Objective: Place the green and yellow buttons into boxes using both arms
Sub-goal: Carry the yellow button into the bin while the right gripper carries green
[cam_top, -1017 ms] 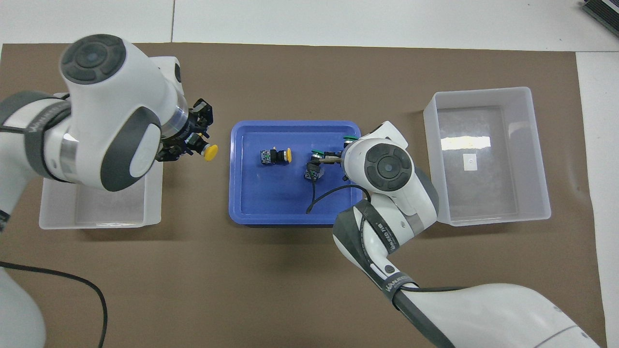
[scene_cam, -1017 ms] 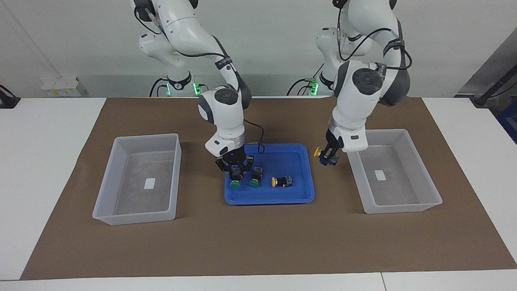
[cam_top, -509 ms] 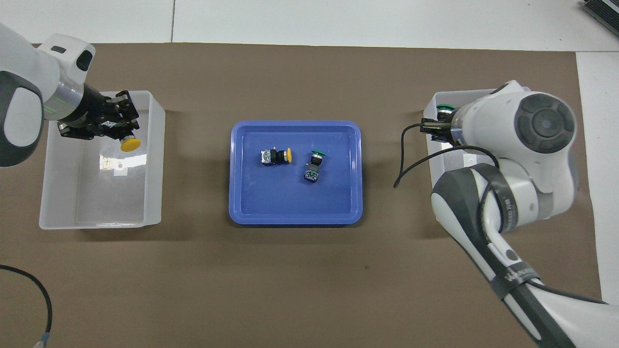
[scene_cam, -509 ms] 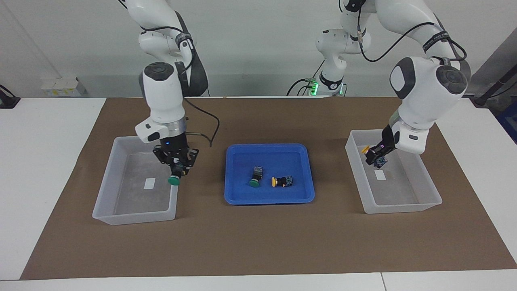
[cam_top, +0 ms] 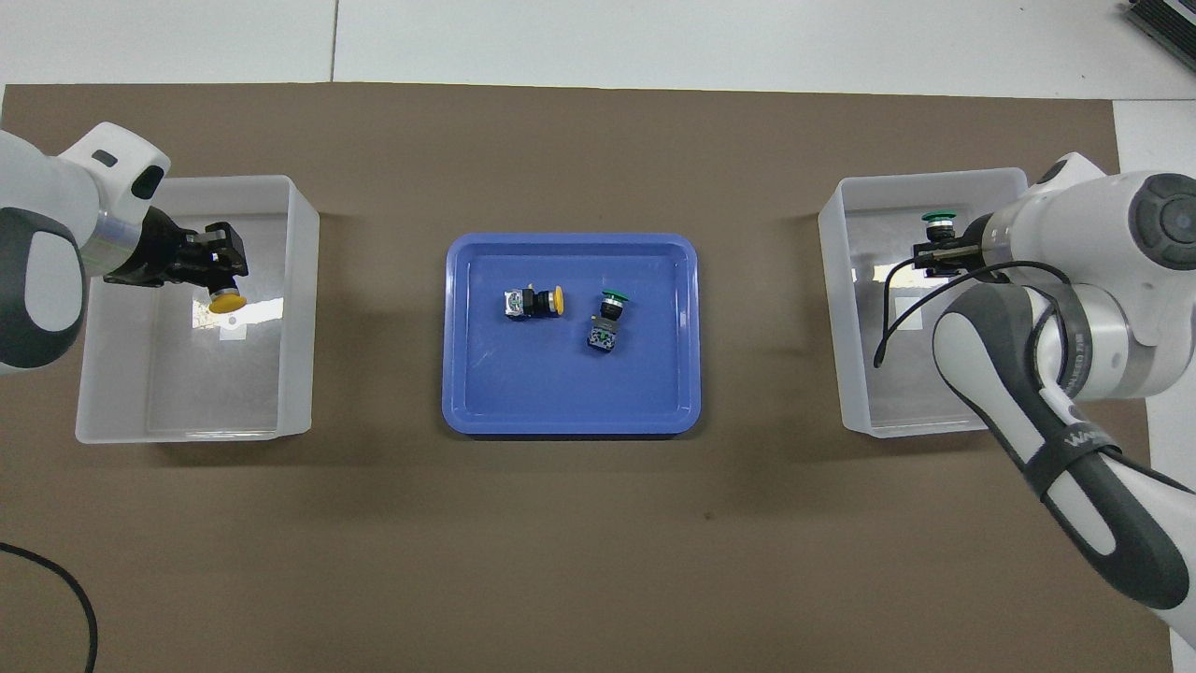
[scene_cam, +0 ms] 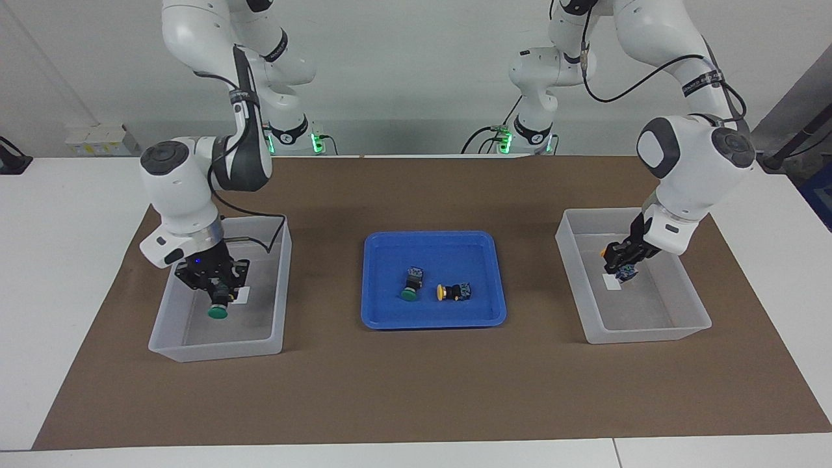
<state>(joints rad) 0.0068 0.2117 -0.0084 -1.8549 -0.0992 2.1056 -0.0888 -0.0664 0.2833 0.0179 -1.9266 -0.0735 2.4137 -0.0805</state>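
Note:
My right gripper is shut on a green button and holds it sideways, at about rim height over the box at the right arm's end. My left gripper is shut on a yellow button above the box at the left arm's end, over its white label. A second green button and a second yellow button lie side by side in the blue tray.
The blue tray stands mid-table between the two boxes on a brown mat. White table top borders the mat at both ends. A black cable lies near the left arm's base.
Both arms have swung outward from the tray, each carrying a button. The right gripper has moved over its box with the green button, the left over its box with the yellow one.

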